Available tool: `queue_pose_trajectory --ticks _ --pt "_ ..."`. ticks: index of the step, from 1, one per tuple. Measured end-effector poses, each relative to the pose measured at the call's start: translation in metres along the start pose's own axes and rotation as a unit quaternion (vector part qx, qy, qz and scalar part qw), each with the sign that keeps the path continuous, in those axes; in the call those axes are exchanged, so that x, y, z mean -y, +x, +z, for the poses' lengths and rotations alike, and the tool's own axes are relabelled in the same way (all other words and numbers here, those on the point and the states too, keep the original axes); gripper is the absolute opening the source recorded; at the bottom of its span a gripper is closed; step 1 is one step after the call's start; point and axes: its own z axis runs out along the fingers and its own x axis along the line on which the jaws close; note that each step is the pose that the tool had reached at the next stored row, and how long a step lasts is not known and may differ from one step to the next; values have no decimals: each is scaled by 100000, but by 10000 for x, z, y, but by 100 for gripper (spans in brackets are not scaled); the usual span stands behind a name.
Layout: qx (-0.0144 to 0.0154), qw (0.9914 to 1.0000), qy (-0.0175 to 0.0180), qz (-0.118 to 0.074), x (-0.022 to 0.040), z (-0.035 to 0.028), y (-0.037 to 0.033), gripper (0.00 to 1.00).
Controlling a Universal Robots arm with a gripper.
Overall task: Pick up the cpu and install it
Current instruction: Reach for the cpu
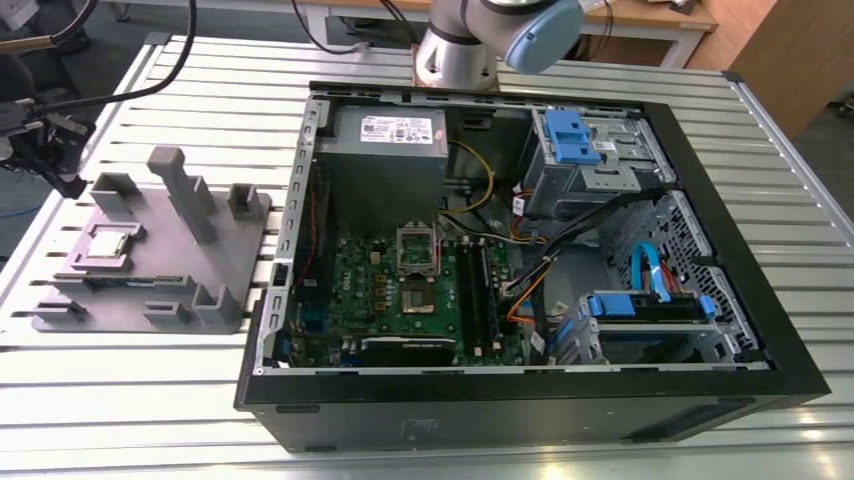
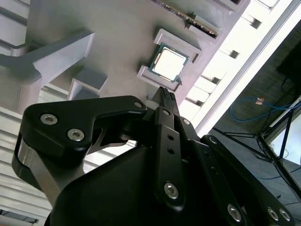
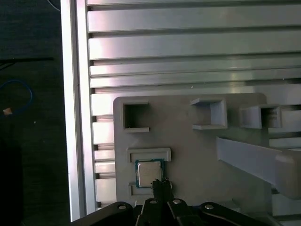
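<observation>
Gripper (image 2: 165, 92) clenched on nothing, tips together, poised over one edge of the cpu (image 2: 169, 64), which lies flat in a framed recess of the grey fixture (image 2: 117, 42). Risk, as judged: coming down clenched or off-centre over that recess would strike the chip's lid or tilt it against the frame instead of straddling it. Beside the fixture, the open computer case (image 1: 534, 400) holds a white label (image 1: 398, 128); its print is illegible, and no marking is readable on the chip.

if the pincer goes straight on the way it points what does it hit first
Probably the cpu in its pocket on the grey fixture; the pincer tip aims at its near edge, depth unclear.
</observation>
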Motion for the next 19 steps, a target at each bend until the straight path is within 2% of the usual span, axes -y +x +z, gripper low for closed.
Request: queue_pose_trajectory --ticks 19 --pt "-40 100000 301 -8 76 202 4 11"
